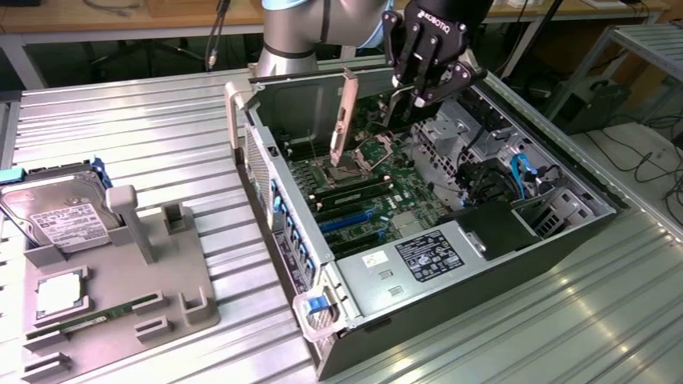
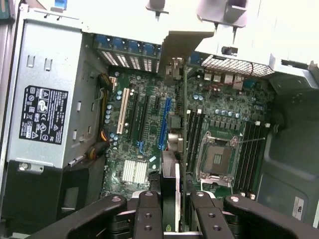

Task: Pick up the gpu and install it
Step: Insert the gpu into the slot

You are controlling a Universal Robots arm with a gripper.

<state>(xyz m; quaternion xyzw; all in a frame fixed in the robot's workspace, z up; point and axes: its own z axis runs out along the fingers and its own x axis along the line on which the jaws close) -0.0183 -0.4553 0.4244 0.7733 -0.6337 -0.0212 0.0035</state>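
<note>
Grey moulded fixture tray (image 1: 160, 272) nearest in the exterior view, at that view's left on the ribbed metal table (image 1: 139, 128). Slotted to park loose parts: silver hard drive (image 1: 59, 216) propped at its far corner, square processor chip (image 1: 59, 292) in a pocket, narrow RAM stick (image 1: 96, 318) lying along a groove. No card-sized board left on it.

Beyond, near the middle, open computer case (image 1: 272, 208) lying on its side, side panel off, presumably so everything can be reached from above. Power supply (image 1: 427, 256) at the near end; green motherboard (image 1: 363, 200) behind it, bare processor socket (image 1: 357, 164) facing up.

Over the far half of the board, the gpu (image 1: 369, 120) held on edge, long silver bracket towards the case's rear wall, probably so the lower edge can meet a slot while the bracket lines up with the rear openings. Seating in the slot not judgeable. Seen edge-on in the wrist view (image 2: 175, 184), running between the blue expansion slot (image 2: 163, 122) and the socket (image 2: 217, 159).

Gripper (image 1: 411, 102) clamped narrow on the card's upper edge, black fingers (image 2: 149, 214) on either face, pointing straight down.

Farthest, silver arm (image 1: 299, 32) rising behind the case.
</note>
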